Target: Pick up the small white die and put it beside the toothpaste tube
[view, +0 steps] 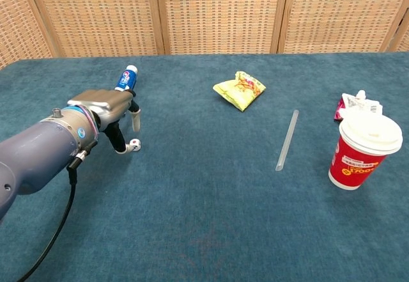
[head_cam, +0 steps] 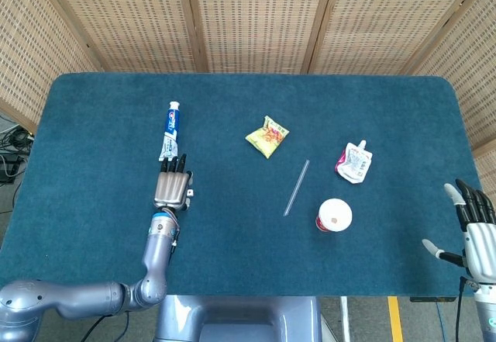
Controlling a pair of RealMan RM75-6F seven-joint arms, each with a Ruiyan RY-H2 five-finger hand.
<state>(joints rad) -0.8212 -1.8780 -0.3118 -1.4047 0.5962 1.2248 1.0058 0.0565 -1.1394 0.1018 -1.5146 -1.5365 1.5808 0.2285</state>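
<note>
The small white die (head_cam: 189,194) (view: 135,144) lies on the blue table cloth, a little below the toothpaste tube (head_cam: 170,127) (view: 126,78). My left hand (head_cam: 173,188) (view: 107,107) hovers just left of the die, fingers stretched out toward the tube and covering its lower end. Its thumb tip sits right next to the die; nothing is held. My right hand (head_cam: 474,223) stays open at the table's right edge, seen only in the head view.
A yellow snack bag (head_cam: 267,136) (view: 240,90) lies mid-table. A clear straw (head_cam: 296,188) (view: 287,140), a red cup with a white lid (head_cam: 334,215) (view: 360,151) and a white-and-pink pouch (head_cam: 355,162) (view: 351,103) are on the right half.
</note>
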